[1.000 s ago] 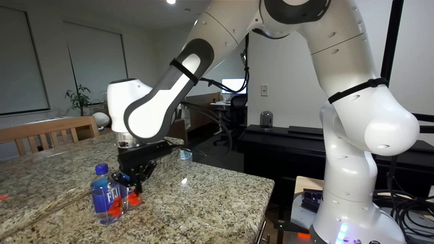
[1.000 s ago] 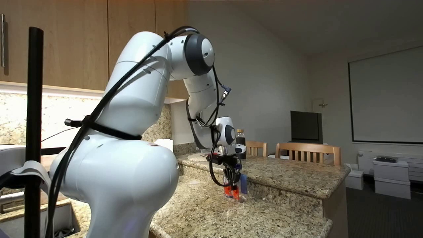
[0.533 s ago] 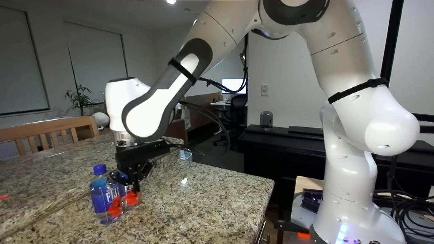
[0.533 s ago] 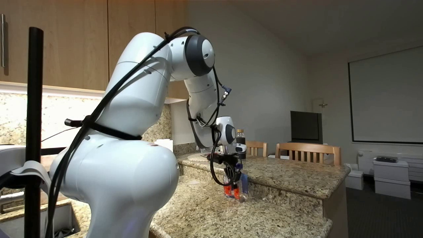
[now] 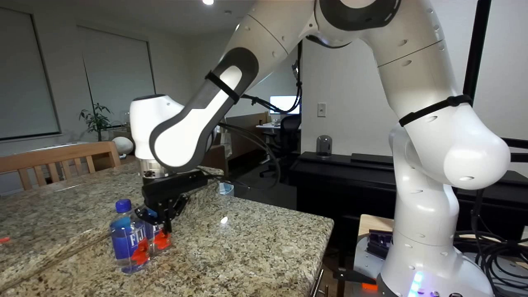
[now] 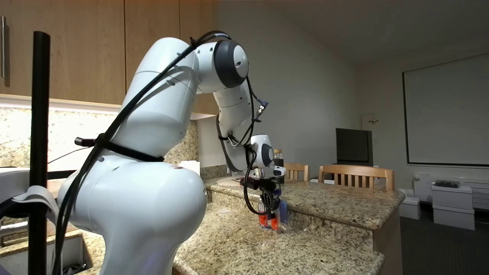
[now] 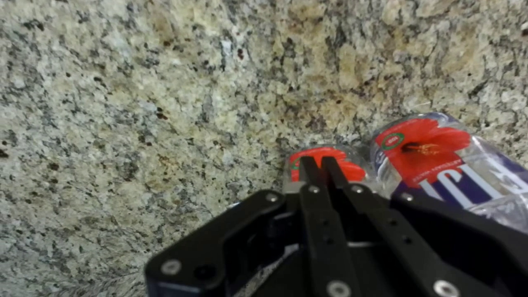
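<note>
Clear plastic bottles (image 5: 128, 239), glossy stone counter (image 5: 247, 241); claw (image 7: 317, 161) seemingly matt metal.

I count two FIJI bottles (image 5: 128, 243) on the lower level of the granite counter (image 5: 255, 235), and one dark bottle (image 6: 278, 162) on its upper level. Over that counter is my one gripper (image 7: 318, 160), with two fingers (image 7: 335, 172). Behind the counter I see two wooden chairs (image 6: 357, 170) in an exterior view; in an exterior view I also count, past the counter, one plant (image 5: 97, 121), one white ball (image 5: 123, 145), one lit screen (image 5: 284, 104) and one see-through dome (image 5: 324, 146).
</note>
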Available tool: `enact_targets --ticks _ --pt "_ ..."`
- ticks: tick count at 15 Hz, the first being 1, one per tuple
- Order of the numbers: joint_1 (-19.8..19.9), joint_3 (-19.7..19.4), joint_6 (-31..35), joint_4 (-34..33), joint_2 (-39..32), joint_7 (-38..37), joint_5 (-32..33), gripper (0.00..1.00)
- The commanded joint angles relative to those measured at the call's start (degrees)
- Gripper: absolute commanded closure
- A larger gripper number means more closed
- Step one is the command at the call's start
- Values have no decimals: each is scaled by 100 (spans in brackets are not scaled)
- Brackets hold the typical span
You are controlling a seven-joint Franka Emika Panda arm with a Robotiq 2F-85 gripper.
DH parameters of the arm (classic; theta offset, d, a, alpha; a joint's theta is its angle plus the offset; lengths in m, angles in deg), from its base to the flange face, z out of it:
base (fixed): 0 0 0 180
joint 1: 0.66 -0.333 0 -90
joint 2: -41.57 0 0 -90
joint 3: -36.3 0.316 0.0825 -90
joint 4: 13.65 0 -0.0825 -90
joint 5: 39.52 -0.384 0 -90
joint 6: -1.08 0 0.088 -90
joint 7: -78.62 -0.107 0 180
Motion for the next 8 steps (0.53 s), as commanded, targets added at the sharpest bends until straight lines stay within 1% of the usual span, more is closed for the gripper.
enact_targets --ticks 1,8 --pt "-11 -66 -28 146 114 -86 131 92" --pt "-16 -128 -109 208 176 -125 155 91"
